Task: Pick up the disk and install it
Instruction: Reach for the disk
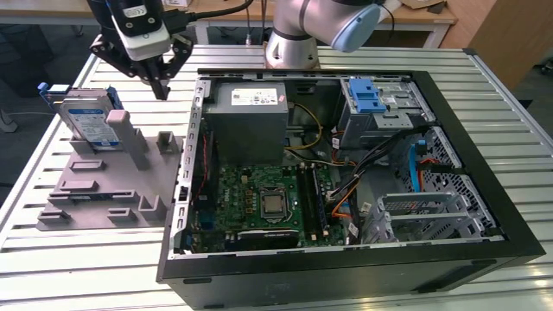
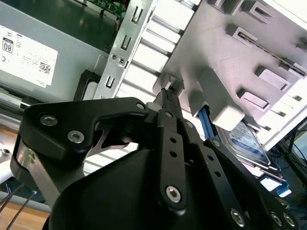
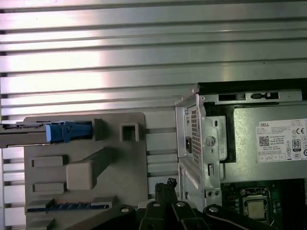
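Close to the table's (image 1: 87, 272) front edge sits the black PC case (image 1: 346, 278). It is open on top & takes up the table's middle & the exterior view's right side. Inside, by the case's near wall, lies the green motherboard (image 1: 246, 194) w/ the CPU (image 1: 274, 203) in its middle.

Next to the case, by the table's edge on the exterior view's left, lies a grey plastic holder (image 1: 103, 188) w/ blocks & slots. At the holder's far end the disk (image 1: 87, 120) stands up on its edge in a slot. Its white-and-blue label shows & a blue frame goes round it. Nothing holds it. In the first wrist view the disk (image 3: 24, 134) shows edge-on w/ a blue end.

Farther back, along the case's far wall, the big grey PSU (image 1: 250, 123) w/ a white sticker sits at the corner on the exterior view's left. The silver drive cage (image 1: 384, 107) w/ a blue latch sits toward the other corner.

The gripper (image 1: 160, 94) hangs over the table, above the gap between the holder's far end & the case's far corner. It is near the disk but not touching it. Its black fingers are pressed together to a point w/ nothing between them. Both wrist views show that tip (image 2: 165, 95) (image 3: 169, 184) the same way.

Last, the arm's silver base (image 1: 292, 48) stands by the table's far edge, behind the case.
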Controlling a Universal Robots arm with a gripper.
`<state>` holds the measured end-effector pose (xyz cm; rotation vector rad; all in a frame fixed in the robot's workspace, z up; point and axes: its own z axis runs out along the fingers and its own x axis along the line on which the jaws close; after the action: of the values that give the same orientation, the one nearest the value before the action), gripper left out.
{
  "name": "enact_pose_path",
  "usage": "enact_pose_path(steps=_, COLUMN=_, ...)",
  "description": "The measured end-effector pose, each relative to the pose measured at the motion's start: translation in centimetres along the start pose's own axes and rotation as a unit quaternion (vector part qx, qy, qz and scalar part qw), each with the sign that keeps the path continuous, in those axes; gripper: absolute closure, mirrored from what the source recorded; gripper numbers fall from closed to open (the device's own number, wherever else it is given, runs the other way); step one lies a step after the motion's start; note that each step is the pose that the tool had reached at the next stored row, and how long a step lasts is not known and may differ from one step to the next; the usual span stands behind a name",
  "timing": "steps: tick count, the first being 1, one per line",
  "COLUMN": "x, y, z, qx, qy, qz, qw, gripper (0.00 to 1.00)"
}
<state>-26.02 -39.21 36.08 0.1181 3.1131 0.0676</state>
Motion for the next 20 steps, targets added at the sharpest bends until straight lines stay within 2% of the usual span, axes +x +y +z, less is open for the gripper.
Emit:
enact_pose_path(steps=7, x=1.48, y=0.63, z=0.10, qx=0.0002, qy=0.0010, qz=0.001, qw=1.0000, gripper=0.89)
enact_pose_path(steps=10, x=1.66, y=0.94, z=0.14, qx=0.0002, qy=0.0021, qz=0.001, qw=1.0000, gripper=0.89)
enact_pose_path(steps=15, x=1.66, y=0.94, z=0.14, qx=-0.0001, qy=0.0023, qz=0.001, qw=1.0000, gripper=0.89)
enact_pose_path(steps=17, x=1.66, y=0.94, z=0.16, qx=-0.0052, qy=0.0051, qz=0.001, qw=1.0000, gripper=0.89)
enact_pose_path(steps=20, x=1.69, y=0.94, z=0.19, qx=-0.0074, qy=0.0079, qz=0.001, qw=0.9999, gripper=0.89)
